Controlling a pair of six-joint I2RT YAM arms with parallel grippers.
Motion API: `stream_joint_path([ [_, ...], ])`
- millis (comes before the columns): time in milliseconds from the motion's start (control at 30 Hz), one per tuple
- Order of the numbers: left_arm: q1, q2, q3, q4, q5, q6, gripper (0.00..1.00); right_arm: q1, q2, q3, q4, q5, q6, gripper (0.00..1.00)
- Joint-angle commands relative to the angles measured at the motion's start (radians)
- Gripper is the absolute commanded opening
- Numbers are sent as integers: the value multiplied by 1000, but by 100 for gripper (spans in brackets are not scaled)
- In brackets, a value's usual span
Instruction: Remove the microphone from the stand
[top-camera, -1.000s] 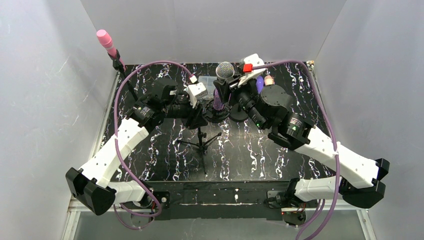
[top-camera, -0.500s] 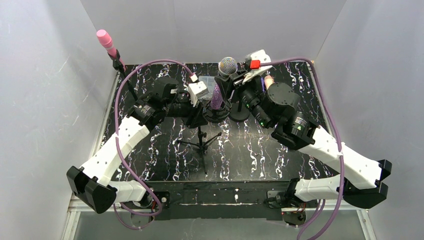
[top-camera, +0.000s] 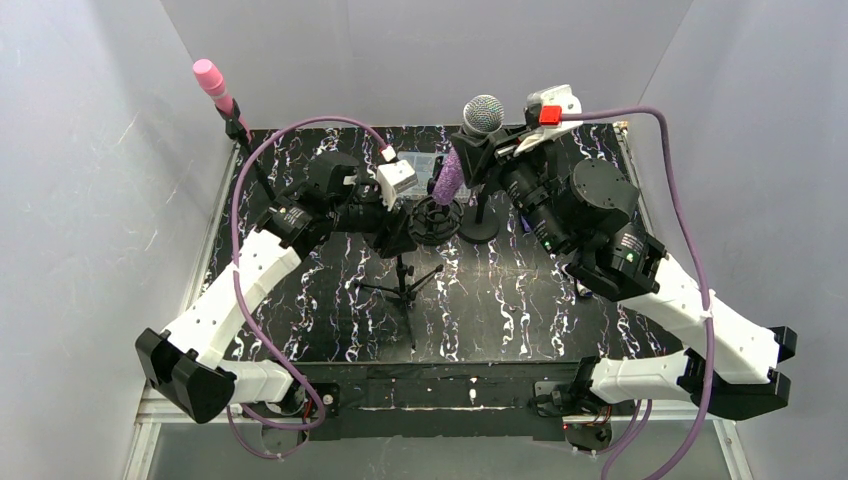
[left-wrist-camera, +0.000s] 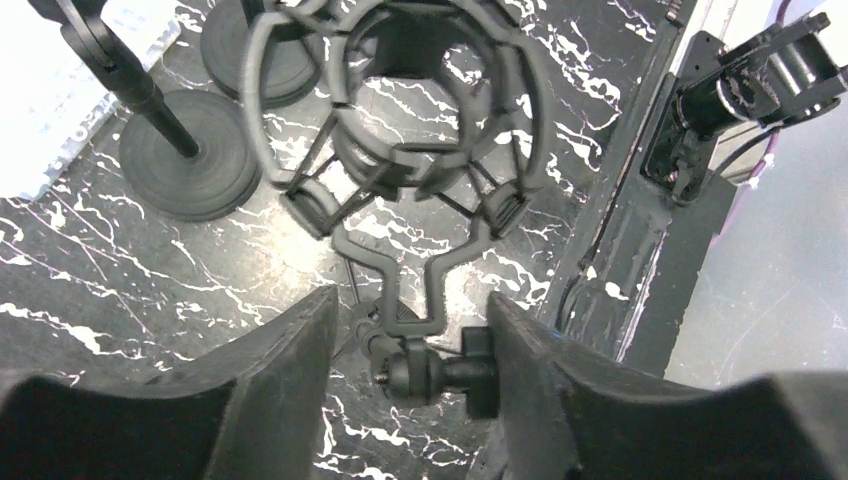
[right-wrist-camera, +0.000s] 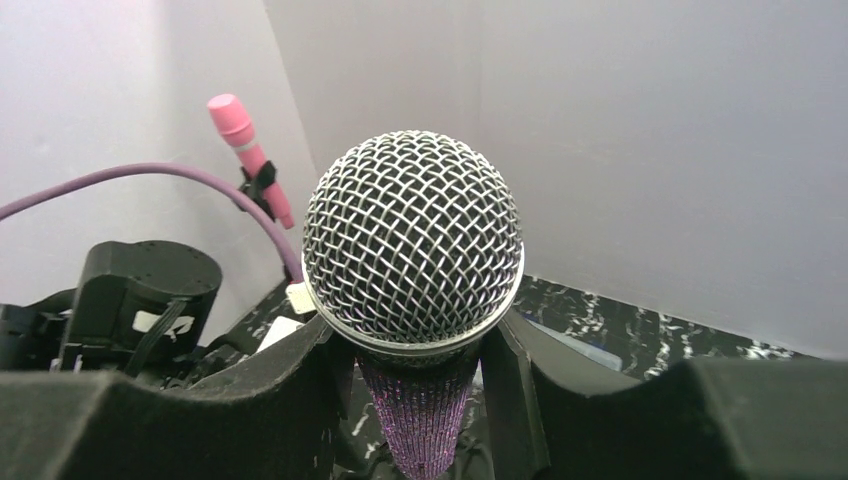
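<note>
Lifting out, the microphone (top-camera: 483, 113) now hangs just above the empty shock mount (left-wrist-camera: 420, 120), clamped in the right gripper (right-wrist-camera: 412, 400), while the left gripper (left-wrist-camera: 410, 325) has slackened open just under that mount: removal looks essentially done.

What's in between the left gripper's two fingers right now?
In the left wrist view, the left gripper straddles the stand's swivel joint and knob, just below the empty shock mount, with a gap beside one finger.

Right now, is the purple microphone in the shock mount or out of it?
Out. The shock mount ring is empty, table showing through, and the right gripper holds the microphone raised and tilted.
</note>
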Motion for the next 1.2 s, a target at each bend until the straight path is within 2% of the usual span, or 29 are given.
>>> stream_joint_path([
  [0, -5, -17, 12, -28, -29, -14, 64, 5, 3, 85, -31, 118, -56, 4],
  [33, -6, -24, 8, -19, -33, -17, 70, 5, 4, 85, -43, 139, -63, 4],
  [67, -6, -32, 4, -9, -34, -22, 85, 5, 5, 85, -52, 154, -71, 4],
  [100, -5, -41, 0, 0, -33, -22, 95, 5, 4, 85, -58, 169, -78, 4],
  [133, -5, -50, -4, 13, -35, -25, 98, 5, 4, 85, -65, 184, -85, 4],
  [400, -6, -115, -2, 99, -55, -93, 98, 2, 56, 105, -102, 367, -203, 4],
  [533, -6, -172, 5, 137, -137, -137, 98, -62, 85, 106, -122, 397, -222, 4],
  [633, -6, -211, 16, 147, -209, -157, 98, -201, 110, 109, -187, 319, -150, 3],
  [733, -5, -243, 25, 146, -252, -189, 98, -416, 145, 106, -257, 168, -61, 2],
  [1000, -5, -320, 30, 115, -295, -270, 98, -880, 329, 113, -348, -158, 81, 1],
  [1100, -5, -353, 12, 106, -278, -301, 98, -994, 406, 143, -361, -251, 119, 1],
  [1167, -6, -375, -14, 106, -253, -324, 98, -1022, 497, 208, -402, -267, 126, 1],
])
